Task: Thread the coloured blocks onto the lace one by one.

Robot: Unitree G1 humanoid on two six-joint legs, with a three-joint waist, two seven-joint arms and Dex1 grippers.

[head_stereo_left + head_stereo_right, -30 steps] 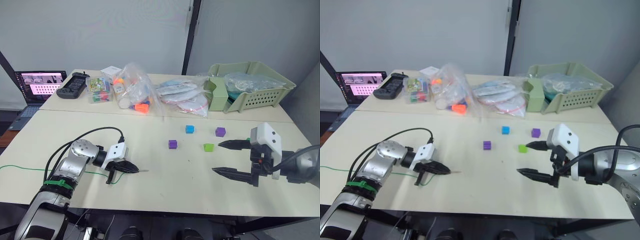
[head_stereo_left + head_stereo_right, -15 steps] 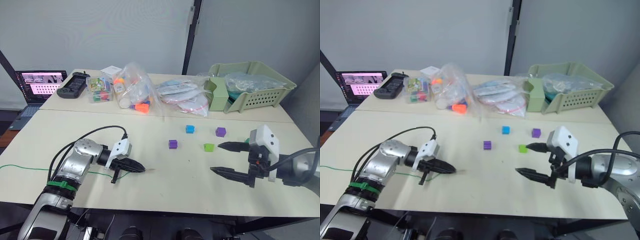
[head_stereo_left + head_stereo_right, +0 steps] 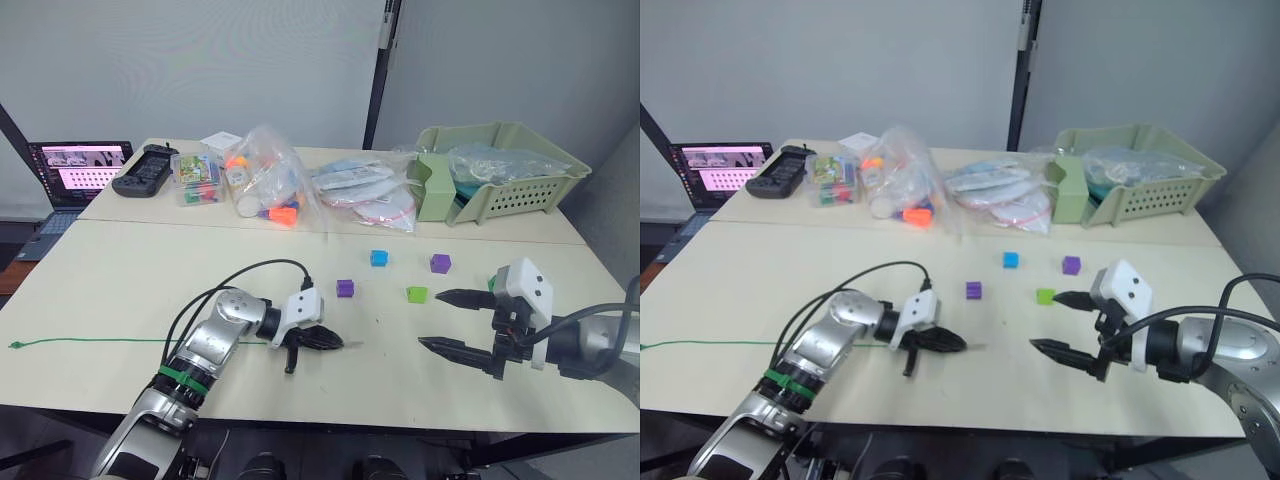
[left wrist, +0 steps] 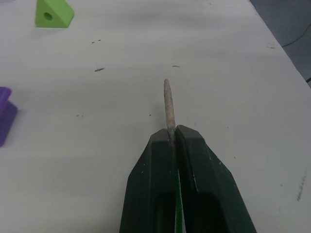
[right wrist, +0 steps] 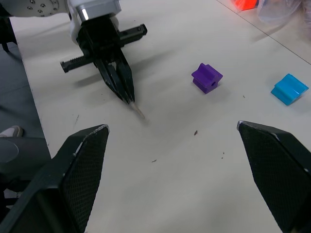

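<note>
In the head views, the left claw (image 3: 330, 341) is seen low over the table (image 3: 120, 270), pressed together on the lace (image 3: 90, 343), whose green cord is trailed away toward the table's left edge. The right claw (image 3: 448, 321) is held spread wide, with nothing between its fingers. Four coloured blocks are laid between the claws and the far clutter: a purple block (image 3: 345, 288), a blue block (image 3: 379, 258), a second purple block (image 3: 440, 263) and a lime green block (image 3: 417, 294). A dark green block (image 3: 494, 283) is perhaps glimpsed just behind the right claw.

In the left wrist view, the lace's grey tip (image 4: 168, 107) is shown protruding from the pinching fingers.

In the right wrist view, the left claw is faced across bare table.
</note>
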